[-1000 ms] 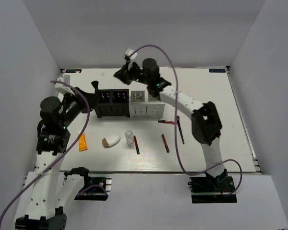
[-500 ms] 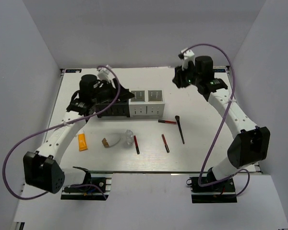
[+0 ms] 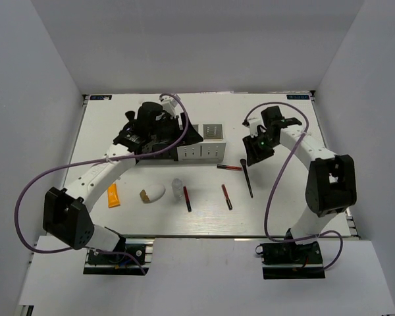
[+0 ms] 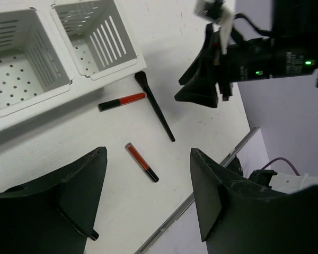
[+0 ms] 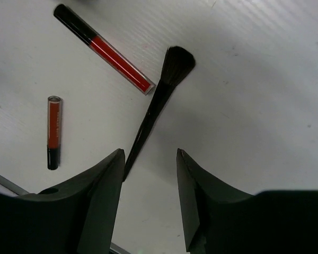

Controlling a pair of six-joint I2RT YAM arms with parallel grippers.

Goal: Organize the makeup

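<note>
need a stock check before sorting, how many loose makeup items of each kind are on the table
red-and-black sticks: 3
black brush: 1
white sponge: 1
clear bottle: 1
orange tube: 1
total: 7

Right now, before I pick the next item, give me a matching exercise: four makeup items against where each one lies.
Things:
1. orange tube
2. sponge
3. clear bottle
4. brush

Places:
A. beneath the open right claw
B. farthest left of the loose items
C. between the tube and the bottle
D. between the sponge and a red stick

Pairs: 1-B, 2-C, 3-D, 4-A
</note>
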